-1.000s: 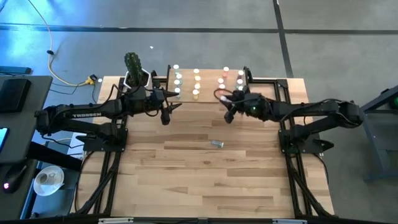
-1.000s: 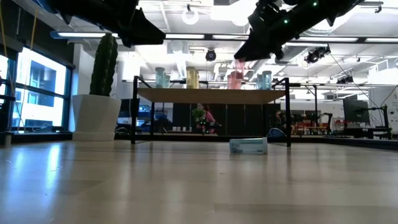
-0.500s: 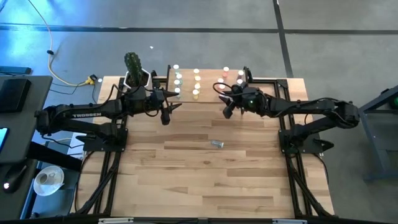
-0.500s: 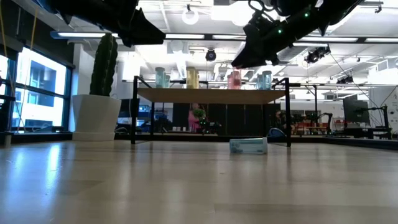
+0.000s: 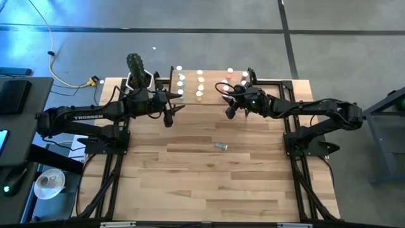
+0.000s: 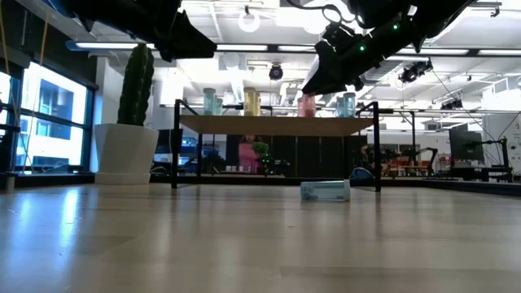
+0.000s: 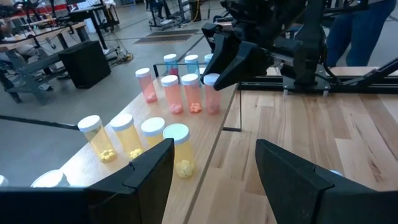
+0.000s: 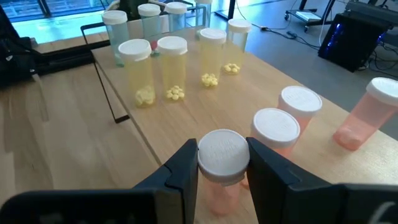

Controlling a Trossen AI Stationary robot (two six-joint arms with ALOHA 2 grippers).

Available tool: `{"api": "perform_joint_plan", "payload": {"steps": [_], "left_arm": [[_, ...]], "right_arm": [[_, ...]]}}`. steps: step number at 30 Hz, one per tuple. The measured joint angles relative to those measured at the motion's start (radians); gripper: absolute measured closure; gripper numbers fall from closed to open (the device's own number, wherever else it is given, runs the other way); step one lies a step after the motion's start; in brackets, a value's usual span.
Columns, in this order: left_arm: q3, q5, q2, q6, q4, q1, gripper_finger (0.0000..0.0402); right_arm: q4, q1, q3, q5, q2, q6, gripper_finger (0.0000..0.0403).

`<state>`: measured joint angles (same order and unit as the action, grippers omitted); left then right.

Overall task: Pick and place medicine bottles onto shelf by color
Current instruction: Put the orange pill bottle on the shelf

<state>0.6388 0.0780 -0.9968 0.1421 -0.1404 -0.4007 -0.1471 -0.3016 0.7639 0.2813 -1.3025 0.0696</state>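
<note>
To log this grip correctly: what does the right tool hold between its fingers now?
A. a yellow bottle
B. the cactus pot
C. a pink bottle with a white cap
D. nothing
C: the right wrist view shows the right tool closed on a pink bottle with a white cap, above the shelf.

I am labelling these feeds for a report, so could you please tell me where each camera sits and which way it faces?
High view: overhead, straight down on table, both arms visible.
Low view: tabletop height, facing shelf; arms enter from above.
Left wrist view: past open left gripper toward shelf and right arm.
Right wrist view: over right gripper, shut on pink bottle.
Shared: both wrist views show the yellow bottles.
</note>
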Motion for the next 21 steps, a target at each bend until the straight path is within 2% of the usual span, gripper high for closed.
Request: {"api": "perform_joint_plan", "payload": {"steps": [3, 12, 21], "left_arm": [[0.0, 0.0, 0.0, 0.0, 0.0, 0.0, 0.0188], [0.0, 0.0, 0.0, 0.0, 0.0, 0.0, 0.0188], [0.0, 0.0, 0.0, 0.0, 0.0, 0.0, 0.0188]], "right_arm": [[0.001, 0.0, 0.0, 0.0, 0.0, 0.0, 0.0304], [0.008, 0.0, 0.0, 0.003, -0.004, 0.011, 0.0256], [-0.001, 0.0, 0.0, 0.033, -0.001, 0.009, 0.025]]}}
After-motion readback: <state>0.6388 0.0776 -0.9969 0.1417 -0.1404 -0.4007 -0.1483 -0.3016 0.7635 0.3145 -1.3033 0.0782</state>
